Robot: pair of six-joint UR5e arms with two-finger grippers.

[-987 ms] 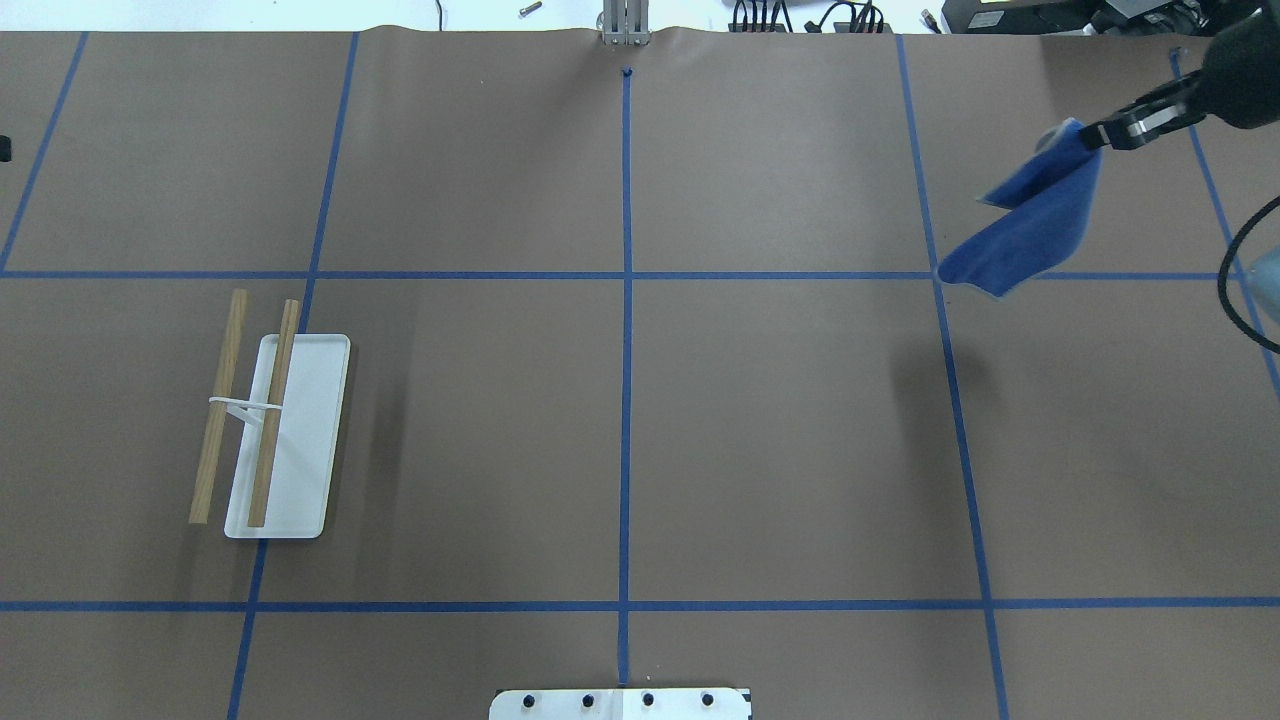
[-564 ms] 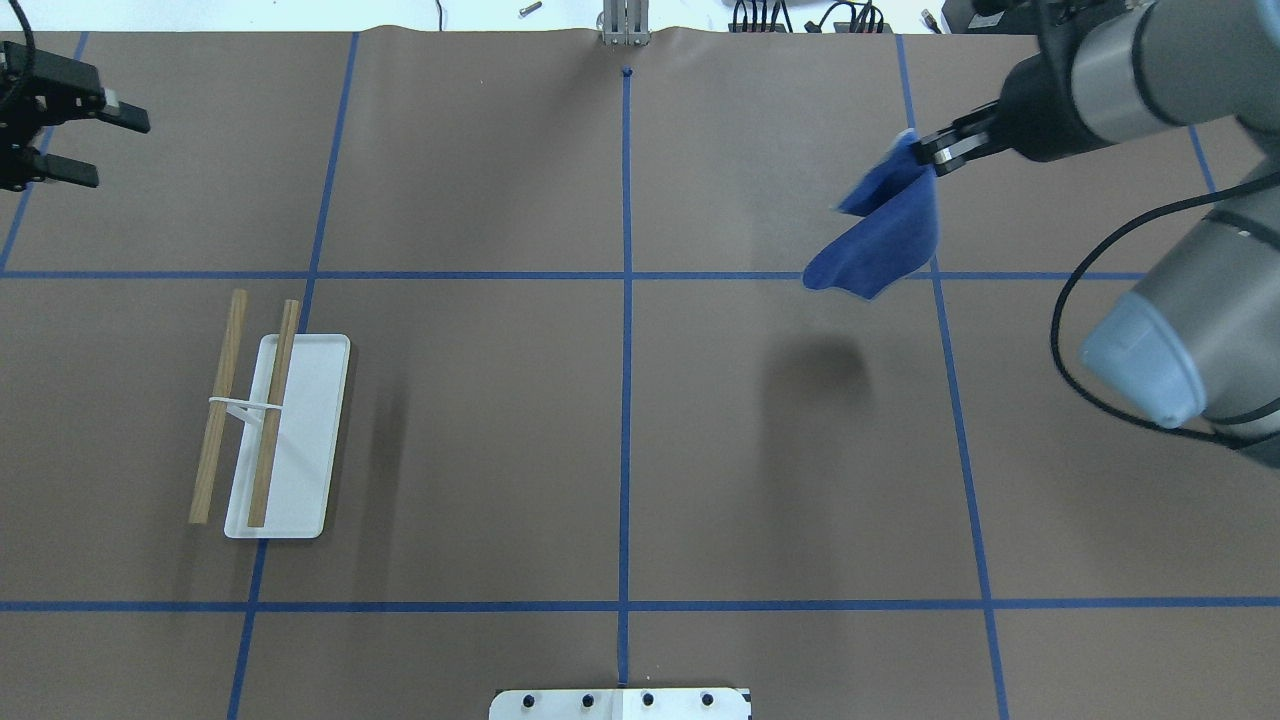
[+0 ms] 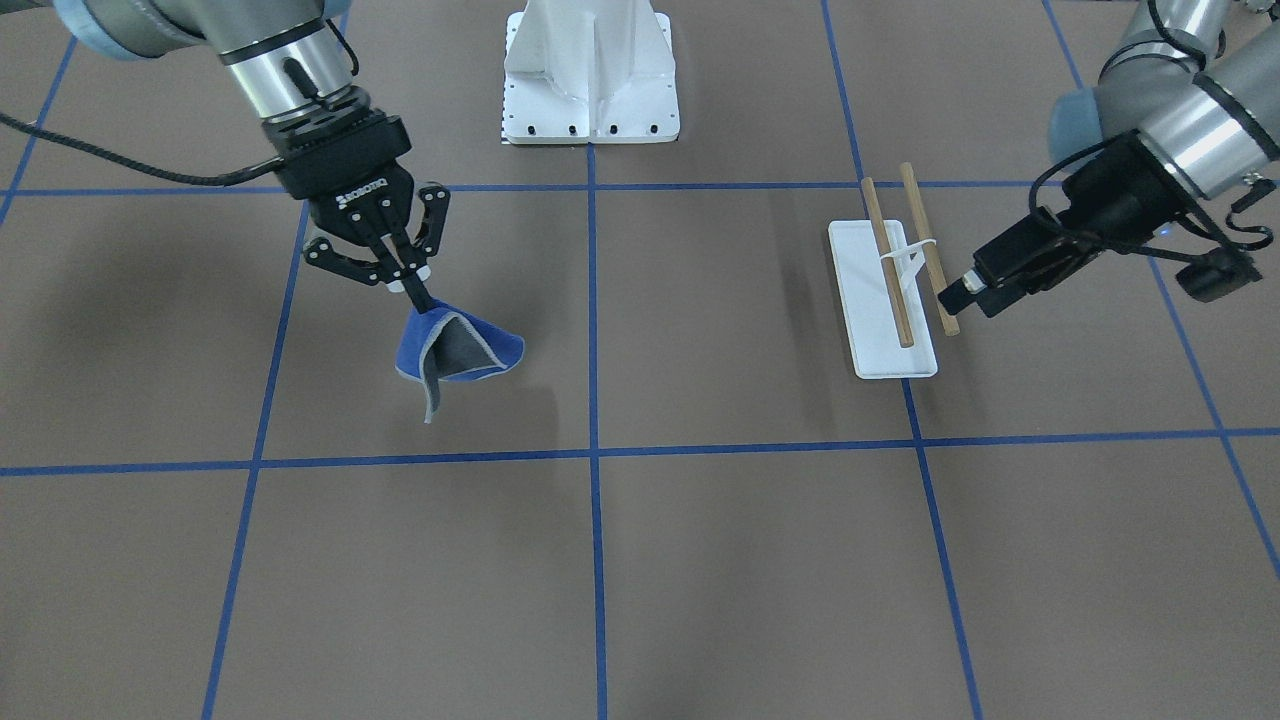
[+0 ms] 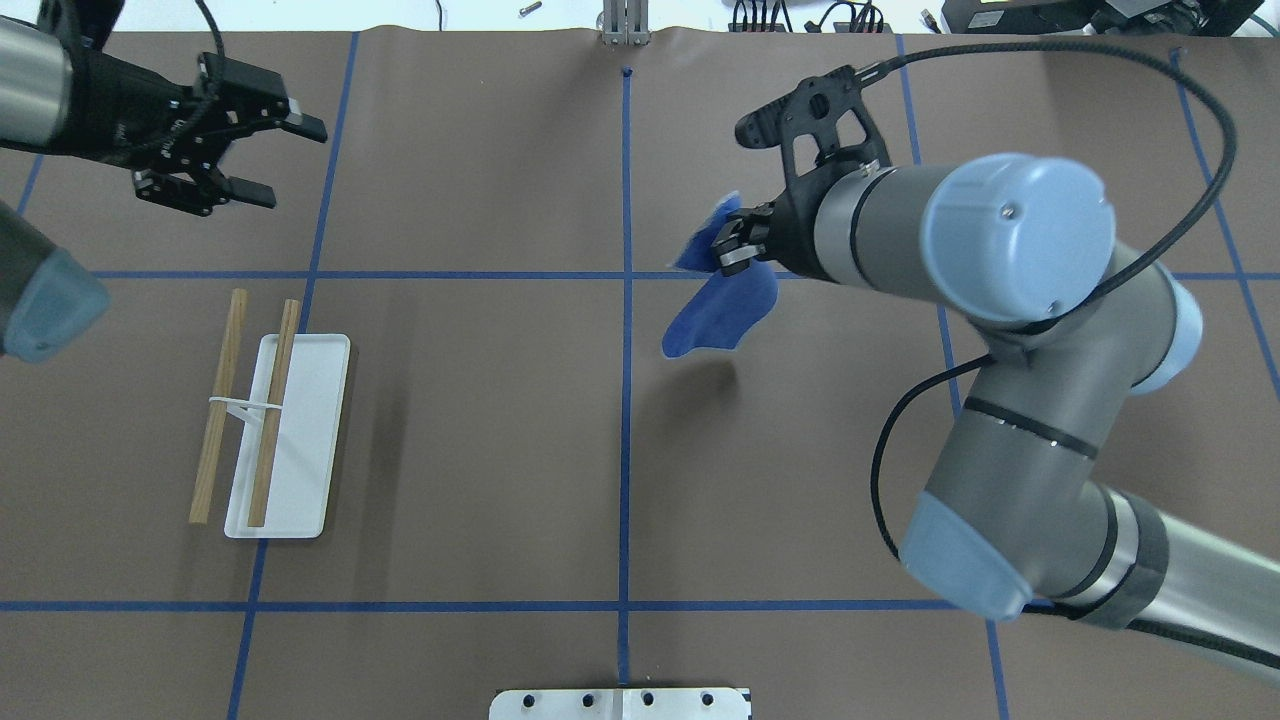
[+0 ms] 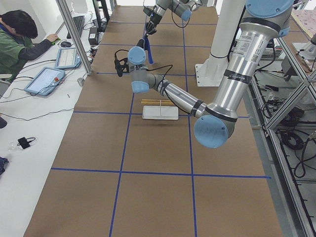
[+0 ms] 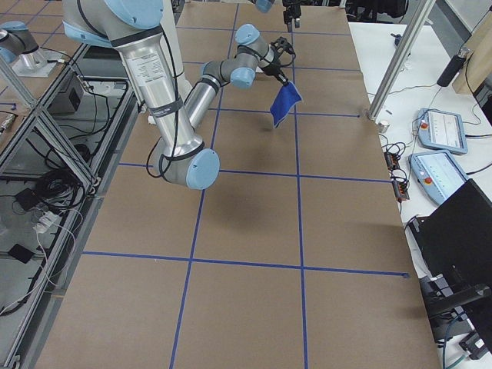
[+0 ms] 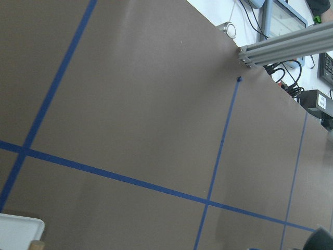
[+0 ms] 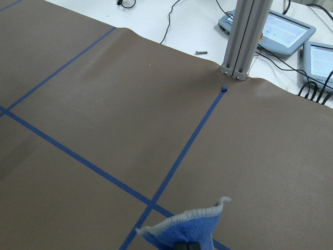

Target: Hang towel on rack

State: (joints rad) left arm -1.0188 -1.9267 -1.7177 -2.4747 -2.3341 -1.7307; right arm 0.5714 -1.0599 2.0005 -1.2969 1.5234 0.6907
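The right claw [image 4: 728, 248] is clenched on 1 corner of the towel [image 4: 722, 312], likely hung free for draping on the rack [image 4: 305, 430]; the left claw [image 4: 290, 162] is spread.

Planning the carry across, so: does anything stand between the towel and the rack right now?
Nothing visible does. The towel, hanging from the shut right hand, has only bare table between it and the rack. The open left hand is off that line.
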